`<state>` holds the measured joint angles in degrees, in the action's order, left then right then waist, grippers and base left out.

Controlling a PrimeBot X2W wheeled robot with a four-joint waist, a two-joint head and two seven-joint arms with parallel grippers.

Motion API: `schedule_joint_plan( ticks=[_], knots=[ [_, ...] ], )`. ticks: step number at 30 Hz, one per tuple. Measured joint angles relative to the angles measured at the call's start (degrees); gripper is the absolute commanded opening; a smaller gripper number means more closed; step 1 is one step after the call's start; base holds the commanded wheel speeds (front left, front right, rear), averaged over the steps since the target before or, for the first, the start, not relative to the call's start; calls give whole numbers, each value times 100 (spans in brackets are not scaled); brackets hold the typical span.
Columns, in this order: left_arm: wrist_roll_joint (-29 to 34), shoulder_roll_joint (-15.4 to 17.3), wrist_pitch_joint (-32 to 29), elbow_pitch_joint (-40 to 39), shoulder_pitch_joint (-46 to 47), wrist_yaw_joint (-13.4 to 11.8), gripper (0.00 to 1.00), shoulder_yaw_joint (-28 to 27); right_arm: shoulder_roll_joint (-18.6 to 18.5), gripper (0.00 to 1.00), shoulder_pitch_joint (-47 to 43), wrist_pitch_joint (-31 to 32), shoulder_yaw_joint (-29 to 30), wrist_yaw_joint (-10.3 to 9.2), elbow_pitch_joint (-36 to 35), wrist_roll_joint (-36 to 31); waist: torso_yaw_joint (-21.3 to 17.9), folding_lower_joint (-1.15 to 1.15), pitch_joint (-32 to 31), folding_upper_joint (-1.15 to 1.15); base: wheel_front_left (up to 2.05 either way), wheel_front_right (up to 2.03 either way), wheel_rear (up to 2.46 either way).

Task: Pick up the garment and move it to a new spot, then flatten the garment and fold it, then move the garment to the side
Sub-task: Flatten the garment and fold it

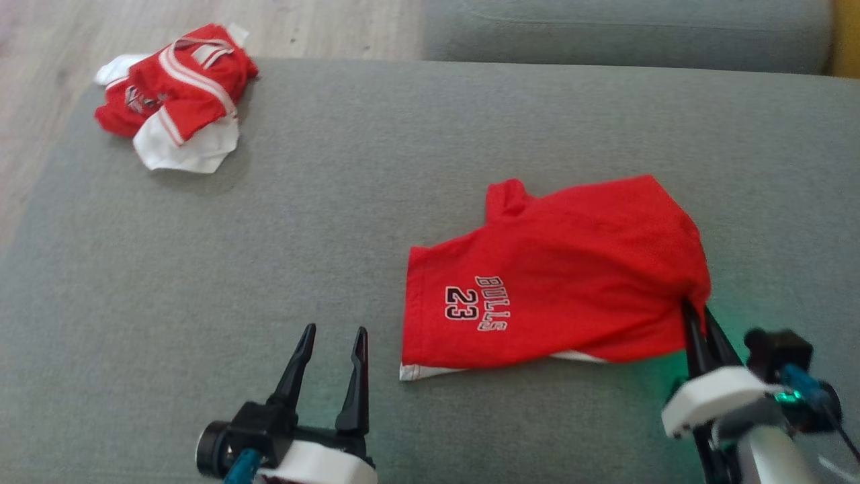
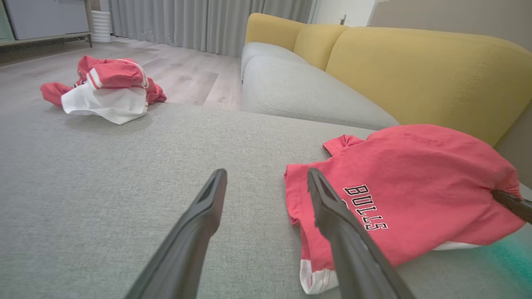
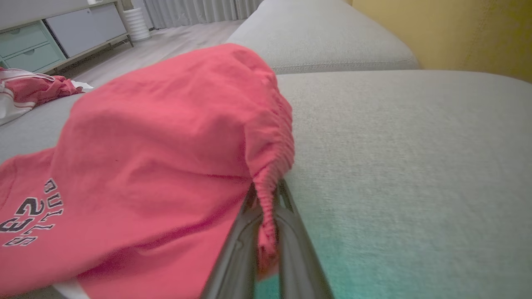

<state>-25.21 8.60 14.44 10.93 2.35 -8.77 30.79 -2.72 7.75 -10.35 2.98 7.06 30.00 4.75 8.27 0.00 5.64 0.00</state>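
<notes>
Red shorts [image 1: 557,269] are being pinched by the right pincer [image 1: 696,314] for lifting; the left pincer [image 1: 336,333] is hovering wide open.

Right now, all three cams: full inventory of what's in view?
red fabric garment printed BULLS 23: one, red with white trim, right of centre on near cushion
crumpled red-and-white fabric garment: one, red and white, near cushion's far left corner
grey fabric sofa seat cushions: two, grey, one under both garments, one beyond
yellow sofa back cushions: at least two, yellow, behind the seats
pale wooden floor: one, pale brown, past the cushions
left gripper: one, dark fingers, open, left of the BULLS garment
right gripper: one, dark fingers, shut on that garment's gathered edge
</notes>
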Motion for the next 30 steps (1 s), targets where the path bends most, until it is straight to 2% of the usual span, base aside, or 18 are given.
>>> schedule_joint_plan(
  ticks=[5,6,7,8,9,10,16,24,28,30],
  knots=[
    [47,-21,0,5,-76,46,100,-60,12,0,-611,457,33,0,-636,53,-171,0,-53,0,0,0,0],
    [56,-25,0,8,-76,56,100,-73,13,8,-675,510,22,0,-661,85,-187,0,-59,0,0,0,0],
    [56,-26,0,11,-76,71,100,-79,13,35,-715,542,12,0,-667,118,-200,0,-66,0,0,0,0],
    [56,-29,0,16,-77,71,100,-87,14,48,-727,543,-11,0,-650,134,-214,0,-73,0,0,0,0],
    [56,-30,0,23,-77,73,100,-94,14,95,-722,543,-36,0,-614,149,-228,0,-81,0,0,0,0],
    [57,-31,0,32,-77,73,100,-98,14,100,-716,542,-59,0,-577,154,-243,0,-94,0,0,0,0],
    [58,-30,0,110,-189,78,100,-120,16,100,-719,480,-98,0,-658,-36,-352,0,-225,0,0,0,0],
    [105,-34,0,144,-283,124,100,-101,15,100,-754,751,-380,0,-1586,-842,-451,0,-396,0,0,0,0],
    [105,-41,0,169,-281,163,100,-73,-26,100,-730,1096,-699,0,-1563,-1274,-385,0,-386,0,0,0,0],
    [105,-45,0,172,-279,174,100,-62,-170,100,-673,1174,-848,0,-1388,-1376,-327,0,-364,0,0,0,0]
  ],
)
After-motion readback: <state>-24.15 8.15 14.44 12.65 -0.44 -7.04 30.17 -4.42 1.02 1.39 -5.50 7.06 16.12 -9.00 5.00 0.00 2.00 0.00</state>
